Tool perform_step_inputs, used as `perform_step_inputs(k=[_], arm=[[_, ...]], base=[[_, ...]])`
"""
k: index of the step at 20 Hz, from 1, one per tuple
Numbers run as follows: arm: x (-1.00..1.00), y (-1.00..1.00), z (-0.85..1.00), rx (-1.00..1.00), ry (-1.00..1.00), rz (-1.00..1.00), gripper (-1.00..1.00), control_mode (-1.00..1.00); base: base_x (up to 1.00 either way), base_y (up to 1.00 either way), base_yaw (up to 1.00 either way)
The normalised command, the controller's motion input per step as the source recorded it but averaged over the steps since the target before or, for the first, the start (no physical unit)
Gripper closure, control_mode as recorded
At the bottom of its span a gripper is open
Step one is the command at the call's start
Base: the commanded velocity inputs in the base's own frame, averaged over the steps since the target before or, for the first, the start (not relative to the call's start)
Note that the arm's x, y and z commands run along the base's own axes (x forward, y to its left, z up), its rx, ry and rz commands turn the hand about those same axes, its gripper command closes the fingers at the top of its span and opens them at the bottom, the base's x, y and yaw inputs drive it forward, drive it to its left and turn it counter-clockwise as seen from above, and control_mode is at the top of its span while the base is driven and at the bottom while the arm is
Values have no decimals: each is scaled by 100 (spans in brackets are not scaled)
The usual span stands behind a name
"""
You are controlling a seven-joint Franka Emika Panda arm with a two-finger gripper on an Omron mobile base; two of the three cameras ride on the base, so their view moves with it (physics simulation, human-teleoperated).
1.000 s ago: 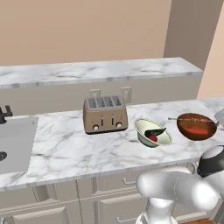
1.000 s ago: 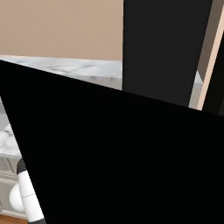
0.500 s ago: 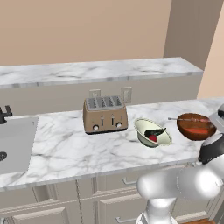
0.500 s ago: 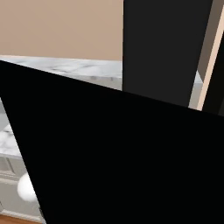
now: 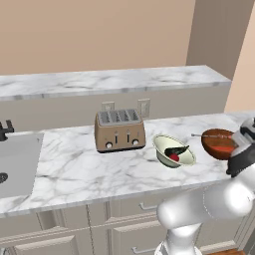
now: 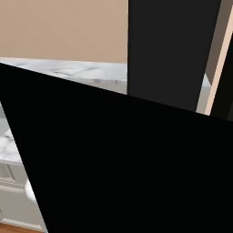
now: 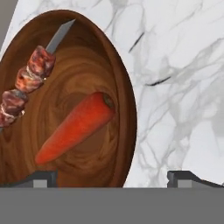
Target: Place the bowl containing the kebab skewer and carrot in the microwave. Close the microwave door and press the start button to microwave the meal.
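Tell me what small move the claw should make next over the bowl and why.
Probably lower onto the bowl's right rim. The claw is open, one fingertip over the bowl and the other over the marble counter, straddling that rim, gripping nothing.

A long white marble counter (image 5: 74,169) with grey veins runs across the room. Behind it sits a higher marble shelf (image 5: 114,79) on a low wall. The back wall (image 5: 94,35) is plain tan. White cupboard drawers (image 5: 124,211) with small handles sit under the counter. A grey sink (image 5: 17,167) is set into its left end.
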Motion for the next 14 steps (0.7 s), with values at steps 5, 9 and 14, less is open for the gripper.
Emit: perform_step_inputs(k=[5, 9, 14], arm=[[19, 0, -27, 0, 0, 0, -100, -100], [10, 0, -21, 0, 0, 0, 100, -100], [0, 0, 0, 0, 1, 0, 100, -100]], base=[[0, 0, 0], [0, 0, 0], [0, 0, 0]])
